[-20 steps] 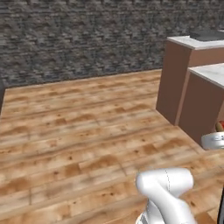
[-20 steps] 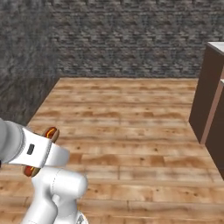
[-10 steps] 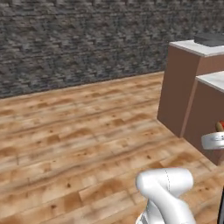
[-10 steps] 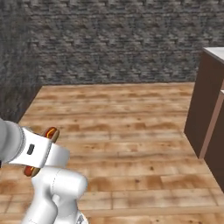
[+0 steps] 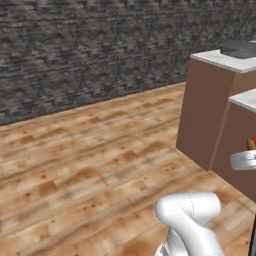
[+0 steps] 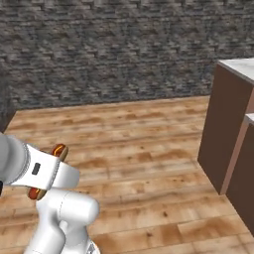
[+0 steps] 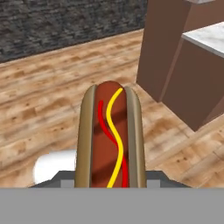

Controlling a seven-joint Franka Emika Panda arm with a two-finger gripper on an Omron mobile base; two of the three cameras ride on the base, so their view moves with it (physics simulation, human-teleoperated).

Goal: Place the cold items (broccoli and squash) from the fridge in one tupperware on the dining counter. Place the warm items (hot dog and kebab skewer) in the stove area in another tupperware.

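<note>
We saw a glossy white arm (image 6: 59, 218) with fat rounded joints, a grey segment and a tiny dark mark.

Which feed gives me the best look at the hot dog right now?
The hand view: the hot dog runs up its centre, bun, sausage and sauce stripes all clear. The right base view shows just its ends poking out behind the white arm; the left base view catches a small sliver at the right edge.
</note>
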